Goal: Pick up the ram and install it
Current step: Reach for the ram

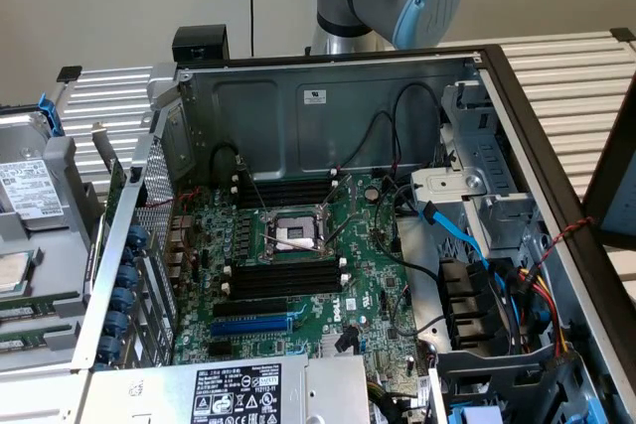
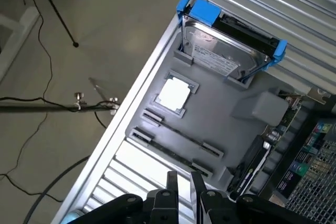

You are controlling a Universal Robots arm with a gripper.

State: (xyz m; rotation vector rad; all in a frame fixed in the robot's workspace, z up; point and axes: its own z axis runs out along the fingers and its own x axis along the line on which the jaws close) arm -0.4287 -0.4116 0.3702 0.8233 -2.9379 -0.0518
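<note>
While the jaws hang apart and empty, I read Dell on the motherboard (image 1: 370, 245). The hard drive (image 2: 223, 43) label defeats me.

The open case (image 1: 328, 106) lies on the bench (image 1: 566, 76), with the motherboard (image 1: 298, 275) flat inside it. The processor socket (image 1: 291, 235) sits between two banks of memory slots (image 1: 283, 280). The drive cage (image 1: 487, 215) stands at the exterior view's right. A tray (image 1: 70, 176) outside the case at the exterior view's left holds a hard drive (image 1: 25, 191).
</note>
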